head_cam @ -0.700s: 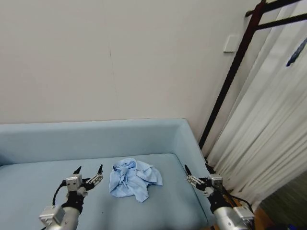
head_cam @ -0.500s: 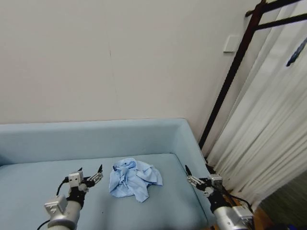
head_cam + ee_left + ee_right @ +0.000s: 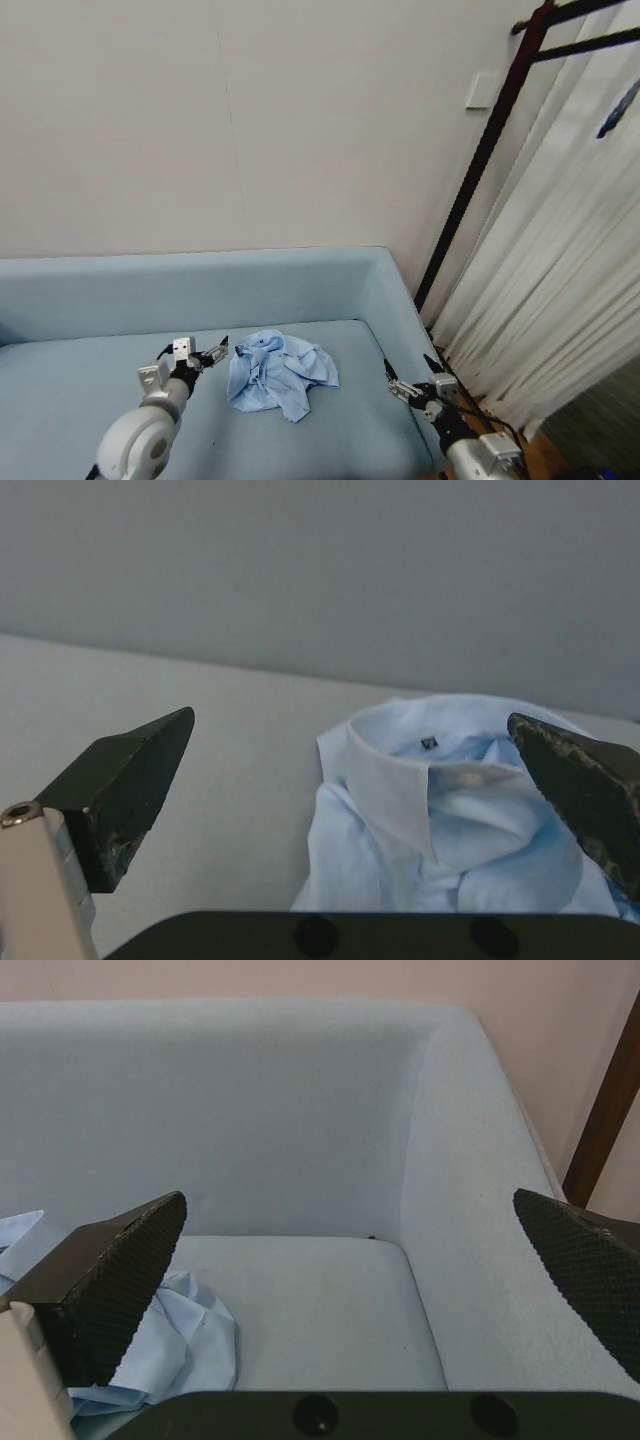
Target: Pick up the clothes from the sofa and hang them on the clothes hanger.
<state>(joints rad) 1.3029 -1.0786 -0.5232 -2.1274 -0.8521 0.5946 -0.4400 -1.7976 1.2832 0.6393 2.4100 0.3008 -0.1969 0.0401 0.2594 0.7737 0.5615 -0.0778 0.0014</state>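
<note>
Both grippers open over the sofa, shirt not yet gripped.
Crumpled light-blue shirt [image 3: 278, 373] lies on the sofa [image 3: 200, 285] seat, toward its right end, collar visible. Left gripper [image 3: 208, 353] hovers just beside the shirt's left edge, jaws wide, nothing held; the left wrist view frames the collar between its fingers. Right gripper [image 3: 410, 380] sits low by the sofa's right armrest, apart from the shirt, jaws wide too. Dark clothes rack [image 3: 480, 160] stands past that armrest, beside a white curtain [image 3: 560, 260].

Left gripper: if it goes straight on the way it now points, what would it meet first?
Most likely the crumpled blue shirt: the left gripper points at it with jaws open, and the shirt lies just ahead on the sofa seat. The depth between them is unclear.
</note>
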